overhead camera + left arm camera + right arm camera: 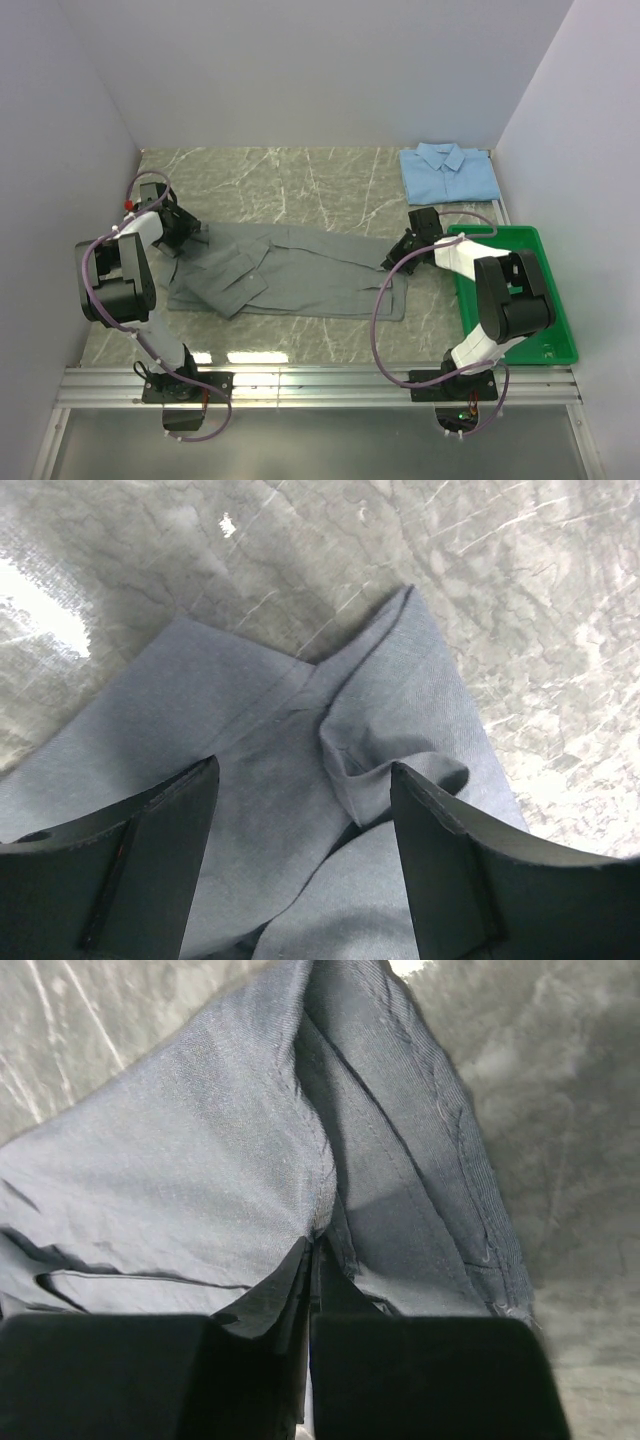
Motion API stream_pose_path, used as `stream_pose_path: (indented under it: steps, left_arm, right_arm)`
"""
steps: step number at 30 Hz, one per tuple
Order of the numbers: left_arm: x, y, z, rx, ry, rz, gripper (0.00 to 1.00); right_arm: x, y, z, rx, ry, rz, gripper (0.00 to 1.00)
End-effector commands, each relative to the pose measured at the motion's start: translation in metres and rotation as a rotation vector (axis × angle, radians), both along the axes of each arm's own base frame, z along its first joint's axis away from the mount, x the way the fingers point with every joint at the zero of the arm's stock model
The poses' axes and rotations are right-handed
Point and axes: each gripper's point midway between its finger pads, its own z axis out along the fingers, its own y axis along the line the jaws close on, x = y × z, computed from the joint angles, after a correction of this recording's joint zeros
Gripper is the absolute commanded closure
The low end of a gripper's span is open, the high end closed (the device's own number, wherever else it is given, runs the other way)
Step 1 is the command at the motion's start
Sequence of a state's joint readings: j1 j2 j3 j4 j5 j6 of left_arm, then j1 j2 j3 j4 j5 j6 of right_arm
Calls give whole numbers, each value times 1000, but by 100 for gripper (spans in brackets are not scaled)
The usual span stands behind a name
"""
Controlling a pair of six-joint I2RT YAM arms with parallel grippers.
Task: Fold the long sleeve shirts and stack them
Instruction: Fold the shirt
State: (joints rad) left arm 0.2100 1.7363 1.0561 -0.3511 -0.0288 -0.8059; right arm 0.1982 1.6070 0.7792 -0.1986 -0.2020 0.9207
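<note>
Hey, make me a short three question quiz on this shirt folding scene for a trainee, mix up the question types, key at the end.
1. True or false: the light blue shirt lies folded at the far right corner of the table.
2. The left gripper is: A) open over the grey shirt; B) shut on cloth; C) out of view.
3. Which gripper pinches the grey shirt?
Key: 1 true; 2 A; 3 the right gripper.
</note>
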Motion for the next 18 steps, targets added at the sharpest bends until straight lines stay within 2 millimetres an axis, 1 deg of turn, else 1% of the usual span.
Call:
stream_pose_path:
  steps: [1,2,3,8,14,18]
  left_arm:
    - [12,10,23,42,-51,8,25]
    - [11,10,21,40,-43,10,25]
    - [11,11,21,43,-42,13,25]
    - [9,13,19,57,-27,21,25]
    - [6,15,12,56,0,28,26]
    - [5,16,9,56,11,33,26]
  right_arm:
    - [6,-8,18,-58,-47,33,100]
    - [3,-9,17,-66,-32,45,100]
    - [4,-9,20,-73,-39,59,100]
    - [-6,-12,21,-104,-22,114,100]
    - [-8,-17,29,-140,-23,153,100]
    - [-10,-19,29,-164,-15,181,100]
